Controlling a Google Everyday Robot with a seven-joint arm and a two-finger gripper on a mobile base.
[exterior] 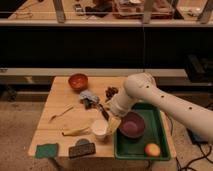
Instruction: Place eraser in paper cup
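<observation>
The eraser [82,149], a dark block, lies flat at the table's front edge. The paper cup [99,128], small and white, stands upright just behind and to the right of it. My gripper [103,112] is at the end of the white arm that reaches in from the right. It hangs over the table just behind the cup, well apart from the eraser.
A green pad [46,150] lies left of the eraser. A banana [76,132] and a fork [60,114] lie left of the cup. An orange-red bowl [78,81] stands at the back. A green tray [159,131] holds a purple bowl [132,124] and an orange fruit [152,149].
</observation>
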